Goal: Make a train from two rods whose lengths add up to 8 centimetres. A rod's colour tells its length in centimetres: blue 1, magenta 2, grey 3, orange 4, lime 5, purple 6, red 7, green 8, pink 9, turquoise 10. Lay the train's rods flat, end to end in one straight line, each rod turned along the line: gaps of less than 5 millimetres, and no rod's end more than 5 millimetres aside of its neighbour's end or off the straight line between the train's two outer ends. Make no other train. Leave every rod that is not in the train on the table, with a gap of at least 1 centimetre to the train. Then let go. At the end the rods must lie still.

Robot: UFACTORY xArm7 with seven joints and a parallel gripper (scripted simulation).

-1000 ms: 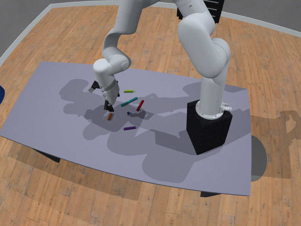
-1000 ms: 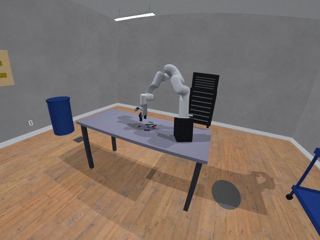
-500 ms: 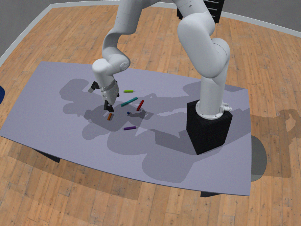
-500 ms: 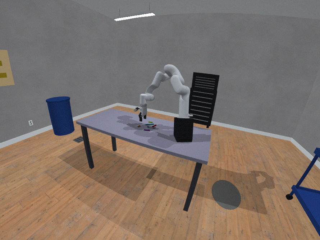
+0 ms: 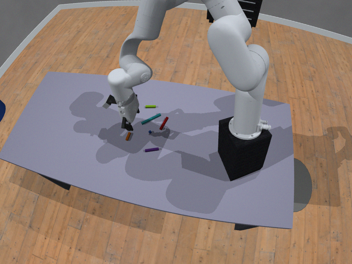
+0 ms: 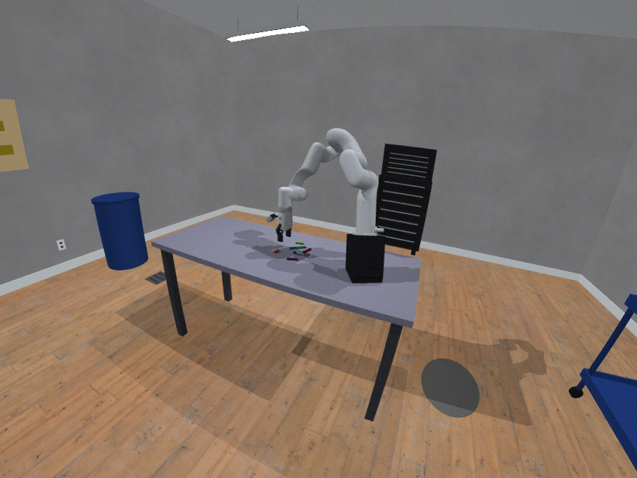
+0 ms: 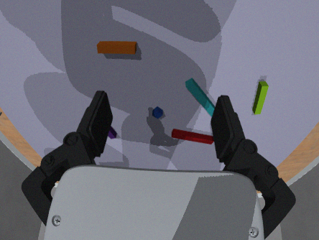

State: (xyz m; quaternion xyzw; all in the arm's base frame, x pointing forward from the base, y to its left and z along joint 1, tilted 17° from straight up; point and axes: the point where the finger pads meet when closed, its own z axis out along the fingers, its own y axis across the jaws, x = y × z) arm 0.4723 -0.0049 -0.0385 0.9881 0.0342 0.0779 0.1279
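Note:
Several rods lie flat and apart on the grey table. A red rod (image 5: 163,123) and a small blue cube (image 5: 149,131) lie near the middle; they also show in the wrist view as the red rod (image 7: 192,136) and the blue cube (image 7: 156,113). An orange rod (image 5: 128,136) lies just below my gripper (image 5: 126,126), and shows in the wrist view (image 7: 116,47). A turquoise rod (image 5: 150,118), a lime rod (image 5: 150,106) and a purple rod (image 5: 151,149) lie around them. My gripper (image 7: 162,105) is open and empty, above the table.
The arm's black base block (image 5: 243,147) stands on the right side of the table. A blue barrel (image 6: 119,230) stands on the floor to the left, and a black rack (image 6: 406,197) stands behind the table.

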